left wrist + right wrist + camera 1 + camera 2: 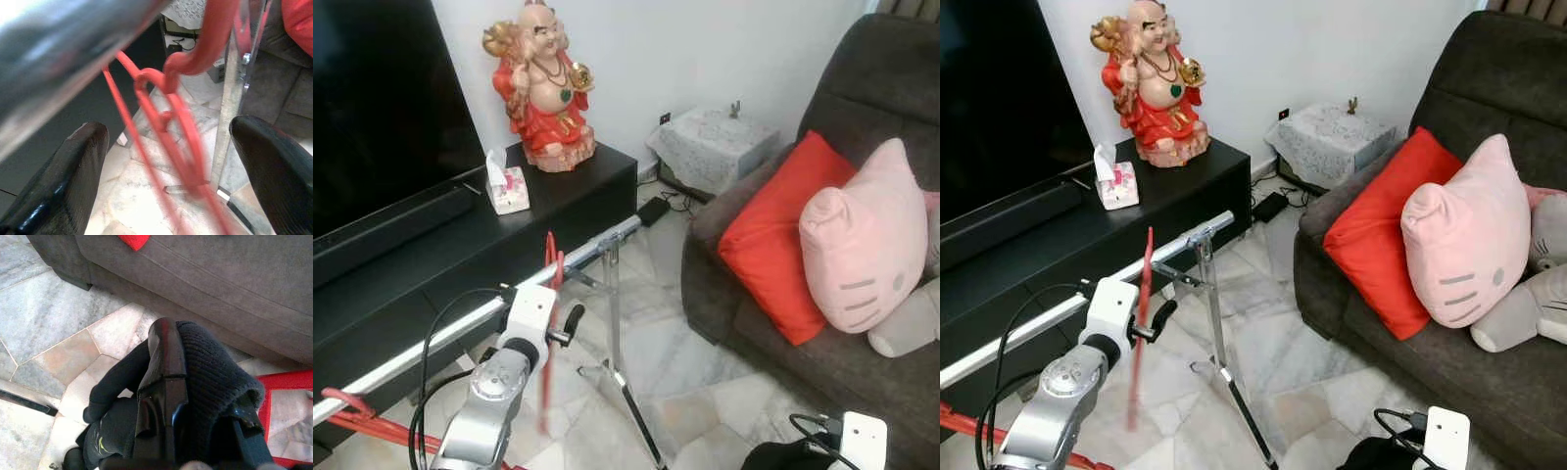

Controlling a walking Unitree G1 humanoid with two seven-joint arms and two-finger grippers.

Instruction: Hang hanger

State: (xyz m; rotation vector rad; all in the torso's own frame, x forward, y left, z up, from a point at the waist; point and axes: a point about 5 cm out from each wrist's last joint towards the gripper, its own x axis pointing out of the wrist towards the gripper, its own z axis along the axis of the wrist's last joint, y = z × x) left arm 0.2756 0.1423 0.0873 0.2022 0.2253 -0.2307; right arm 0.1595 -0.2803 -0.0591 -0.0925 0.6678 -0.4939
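Note:
A red hanger [551, 262] hangs by its hook on the silver rail [431, 343] of a clothes rack, and its lower part is blurred. My left gripper [168, 126] is raised right at the rail, open, with the hanger's hook [156, 83] just ahead between the two black fingers [78, 161], which do not touch it. My right gripper [164, 382] hangs low at the bottom right, shut on a black knit cloth [215, 382] draped around its fingers; the cloth [783, 455] also shows beside the right wrist.
The rack's upright post [615, 304] and floor legs [641, 421] stand just right of my left arm. A second red hanger [357, 416] lies low at the left. Behind are a black TV bench [578, 186], a statue [543, 83] and a tissue box [507, 188]. A grey sofa [773, 323] with cushions fills the right.

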